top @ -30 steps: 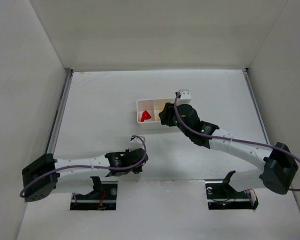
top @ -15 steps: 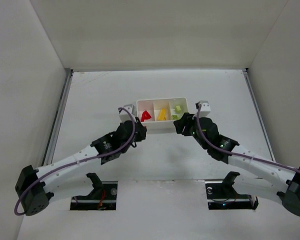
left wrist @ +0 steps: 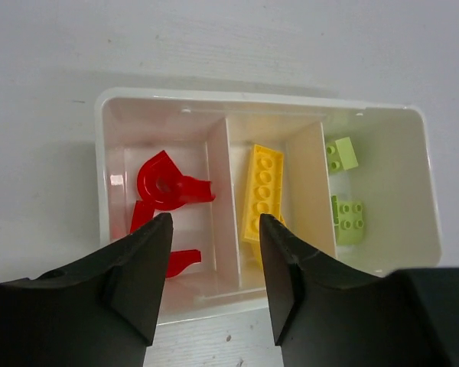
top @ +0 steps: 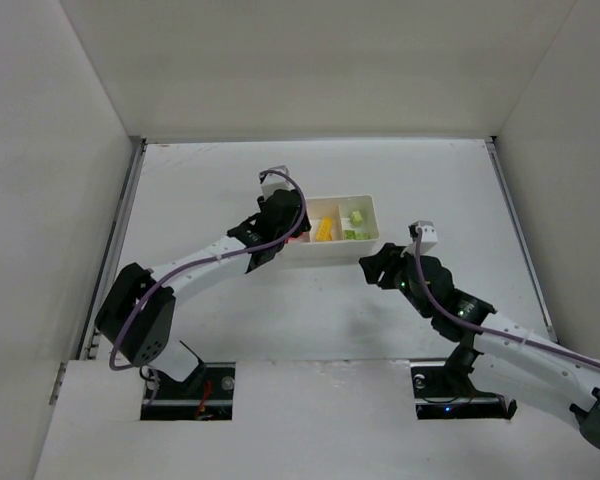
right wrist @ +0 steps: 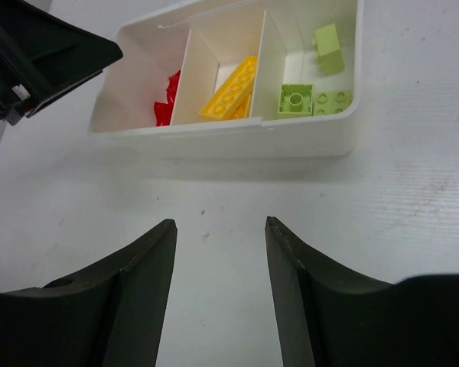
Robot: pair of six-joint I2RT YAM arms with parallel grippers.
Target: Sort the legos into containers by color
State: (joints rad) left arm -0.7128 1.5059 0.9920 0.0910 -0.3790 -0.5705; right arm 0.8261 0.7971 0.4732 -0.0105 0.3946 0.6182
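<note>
I'd call it about done: reds [left wrist: 166, 183], yellows [left wrist: 264, 191] and greens [left wrist: 349, 222] each sit in their own section of the tray [left wrist: 101, 153], no strays in sight, left gripper [left wrist: 214, 229] above it and right gripper [right wrist: 219, 229] nearby both spread wide, empty

All three views are bright, lit evenly by soft, diffuse white light. In the top view the white bench [top: 310, 310] and the walls nearly blend together, and shadows there are faint. In the left wrist view a soft grey shadow runs above the upper edge of the tray [left wrist: 101, 153], and its glossy inner walls take a red tint beside the red pieces [left wrist: 164, 183]. The left gripper [left wrist: 214, 229] and right gripper [right wrist: 220, 229] appear dark and slightly soft at the bottom of their frames.
</note>
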